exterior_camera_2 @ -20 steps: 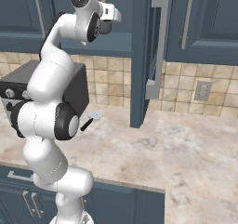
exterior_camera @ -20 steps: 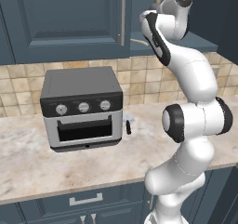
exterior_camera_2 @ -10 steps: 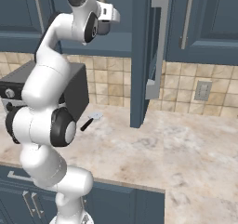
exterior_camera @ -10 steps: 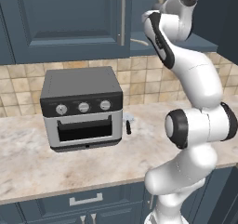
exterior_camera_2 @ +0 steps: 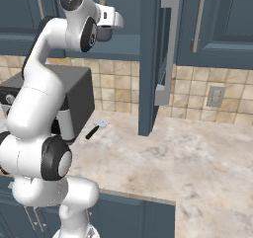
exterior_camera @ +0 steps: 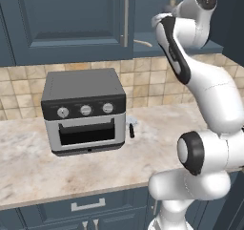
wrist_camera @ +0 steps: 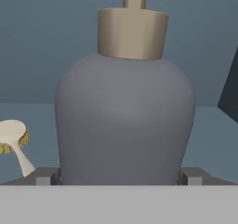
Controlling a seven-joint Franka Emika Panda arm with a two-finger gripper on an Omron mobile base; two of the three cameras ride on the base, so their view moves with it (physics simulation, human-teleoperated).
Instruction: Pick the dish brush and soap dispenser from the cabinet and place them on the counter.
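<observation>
The soap dispenser (wrist_camera: 124, 121), a smooth, rounded grey bottle with a tan pump collar, is held upright in the gripper, on its way out of the open cabinet (exterior_camera: 66, 21). The gripper (wrist_camera: 120, 176) is closed on the bottle, one dark finger tip showing on each side of the bottle's base. The dish brush (wrist_camera: 14, 144), a slim cream handle with a rounded head and yellow bristles, is lying on the cabinet shelf.

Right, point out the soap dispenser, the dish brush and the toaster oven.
soap dispenser (wrist_camera: 124, 121): hand view, middle of its grey body.
dish brush (wrist_camera: 12, 134): hand view, its round pale head.
toaster oven (exterior_camera: 86, 110): left base view, its knob panel.
</observation>
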